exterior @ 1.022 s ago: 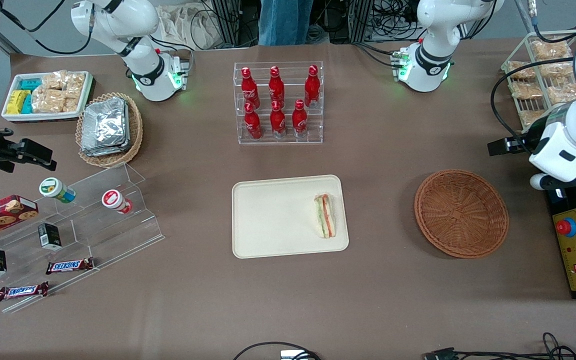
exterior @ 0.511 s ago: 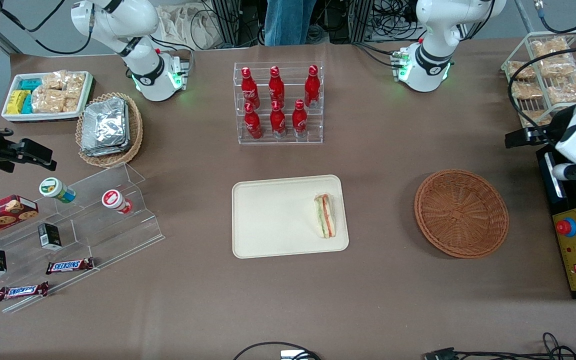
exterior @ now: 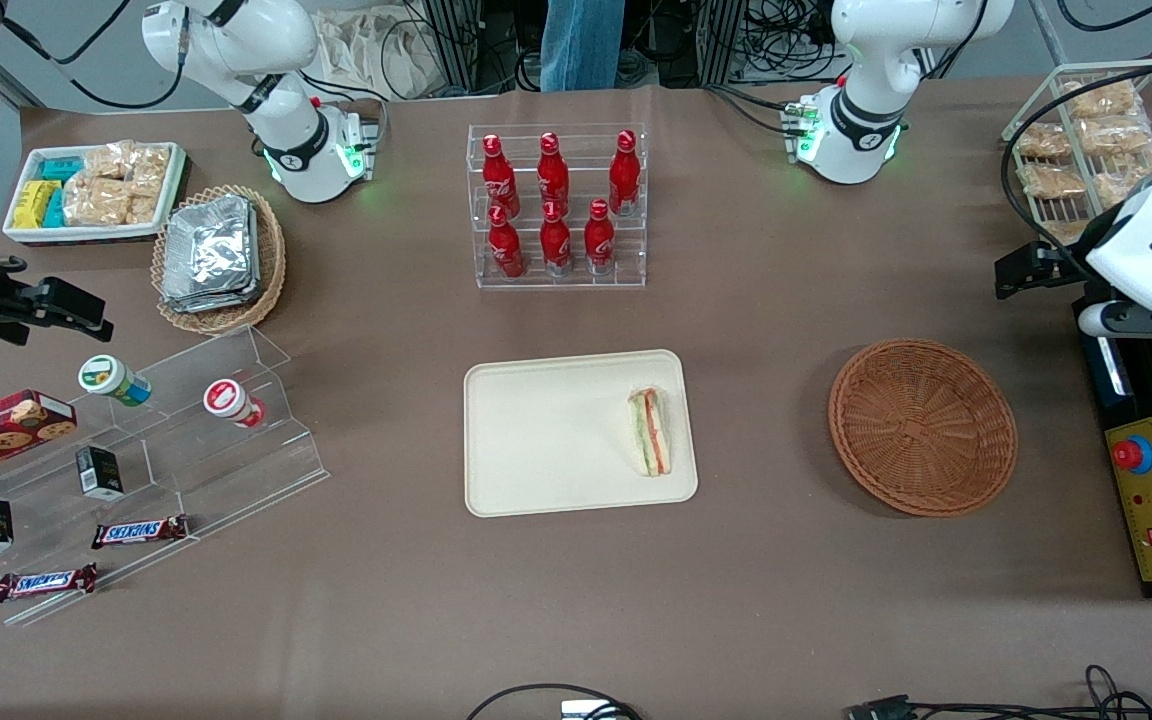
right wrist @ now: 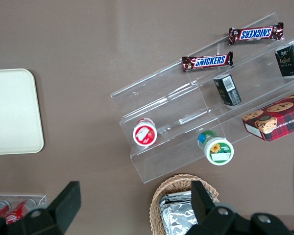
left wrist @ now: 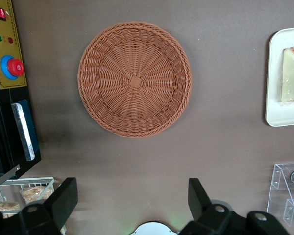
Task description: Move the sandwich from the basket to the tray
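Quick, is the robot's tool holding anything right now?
Left arm's tool: open and empty, up high near the working arm's end of the table, above the basket. The sandwich already lies on the tray.

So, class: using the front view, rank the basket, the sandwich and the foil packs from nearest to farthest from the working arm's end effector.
The open end effector is raised at the working arm's table end.
1. Basket, nearest.
2. Sandwich, on the tray, mid-table.
3. Foil packs, toward the parked arm's end.

Robotics lab, mock shop: white robot arm bases bolted to brown-clothed table, yellow emergency-stop box, cable clutter.
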Robot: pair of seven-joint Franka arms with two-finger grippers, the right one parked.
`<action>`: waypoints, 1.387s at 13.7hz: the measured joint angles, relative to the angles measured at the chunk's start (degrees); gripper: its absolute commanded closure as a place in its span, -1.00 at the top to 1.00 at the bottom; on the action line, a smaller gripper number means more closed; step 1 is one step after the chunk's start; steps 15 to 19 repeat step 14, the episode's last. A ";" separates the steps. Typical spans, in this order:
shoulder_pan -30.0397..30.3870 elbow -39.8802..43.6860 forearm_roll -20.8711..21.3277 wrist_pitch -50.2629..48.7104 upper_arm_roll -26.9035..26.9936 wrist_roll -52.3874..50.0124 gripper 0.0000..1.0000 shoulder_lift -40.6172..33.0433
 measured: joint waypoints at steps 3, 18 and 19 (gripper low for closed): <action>0.03 0.01 0.00 0.51 0.21 0.29 1.00 0.00; 0.10 0.05 0.00 0.75 0.68 1.55 1.00 0.61; 0.10 0.05 0.00 0.75 0.68 1.55 1.00 0.61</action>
